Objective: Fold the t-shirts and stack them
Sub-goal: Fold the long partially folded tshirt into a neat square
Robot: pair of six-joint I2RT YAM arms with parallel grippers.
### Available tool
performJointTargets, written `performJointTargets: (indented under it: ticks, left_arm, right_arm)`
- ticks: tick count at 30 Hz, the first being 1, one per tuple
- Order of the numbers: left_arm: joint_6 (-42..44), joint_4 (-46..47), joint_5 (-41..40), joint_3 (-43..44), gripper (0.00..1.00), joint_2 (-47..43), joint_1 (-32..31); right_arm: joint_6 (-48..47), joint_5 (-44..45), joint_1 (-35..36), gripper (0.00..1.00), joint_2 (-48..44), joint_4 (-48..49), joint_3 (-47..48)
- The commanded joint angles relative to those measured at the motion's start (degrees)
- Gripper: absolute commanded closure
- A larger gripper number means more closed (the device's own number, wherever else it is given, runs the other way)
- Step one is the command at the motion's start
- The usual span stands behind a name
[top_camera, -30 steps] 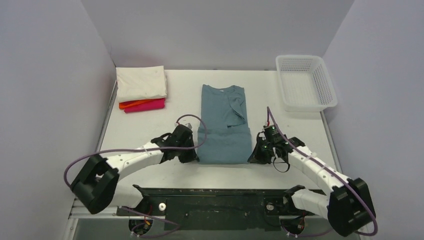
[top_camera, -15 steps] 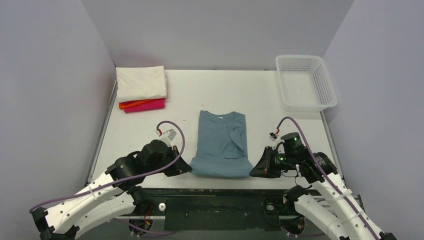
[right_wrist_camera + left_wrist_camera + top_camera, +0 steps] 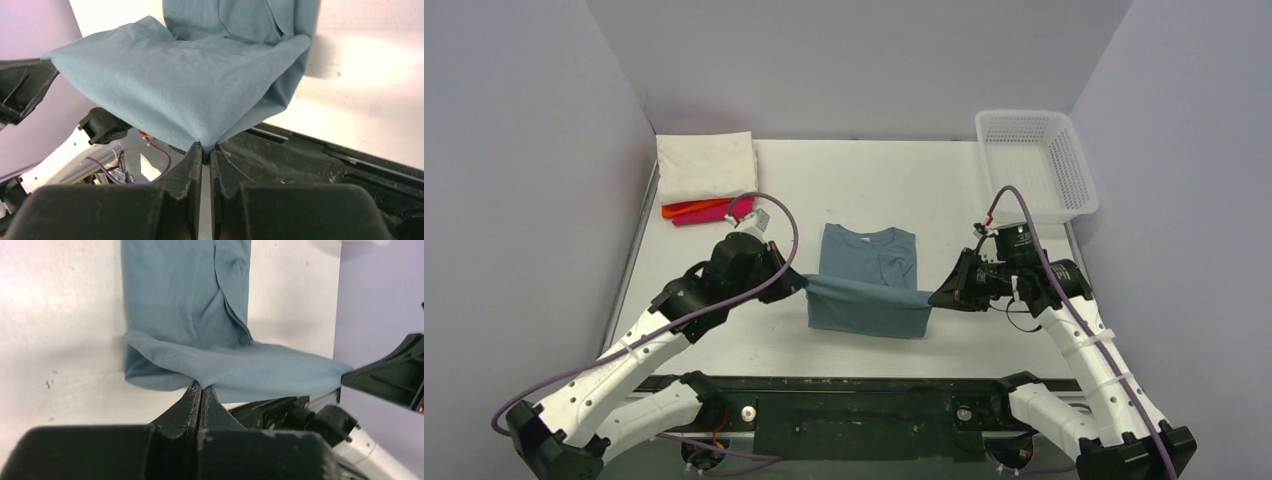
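A dusty teal-blue t-shirt (image 3: 869, 280) lies mid-table, collar end flat and far, its near hem lifted off the table and stretched between both grippers. My left gripper (image 3: 802, 287) is shut on the hem's left corner; in the left wrist view the cloth (image 3: 200, 315) rises from the closed tips (image 3: 201, 386). My right gripper (image 3: 936, 297) is shut on the right corner; the right wrist view shows the cloth (image 3: 190, 85) pinched at the tips (image 3: 202, 146). A stack of folded t-shirts sits at the far left: cream-white (image 3: 707, 165) on orange (image 3: 686, 209) and pink-magenta (image 3: 724, 213).
A white plastic mesh basket (image 3: 1034, 165) stands at the far right corner. Grey walls close in the table on the left, back and right. The black base rail (image 3: 854, 400) runs along the near edge.
Both grippers first pulled the shirt toward the near edge, then lifted its near hem and carried it up and away from the edge, so the cloth now hangs doubled between them.
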Motion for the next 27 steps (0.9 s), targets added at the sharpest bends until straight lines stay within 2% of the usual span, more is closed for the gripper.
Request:
performJointTargets:
  ticks: [1,4,14,22,27]
  left_arm:
    - [4.0,10.7,7.9,1.6,1.0,4.3,9.7]
    - [5.6,13.7,11.8,3.2,1.0,9.2,14.8]
    - [9.6,15.4,17.8,9.7,1.0,21.4,22.3]
    - [10.9,18.4,19.9,13.7,1.0,31.2,26.1]
    - [12.9,18.6,19.4,19.5,1.0,40.3,26.8]
  right_arm:
    - [-1.6,-1.7,-2.2,1.0,3.7,5.2,3.0]
    - [-0.1,-2.5,-2.5,1.0,6.9,8.9,3.0]
    - [0.2,-2.4,-5.1,1.0,17.8,14.1,8.8]
    - [1.3,-3.0,-7.1,1.0,26.5,19.6,12.0]
    - [3.2,-2.5,-8.7,1.0,33.1,23.9,13.0]
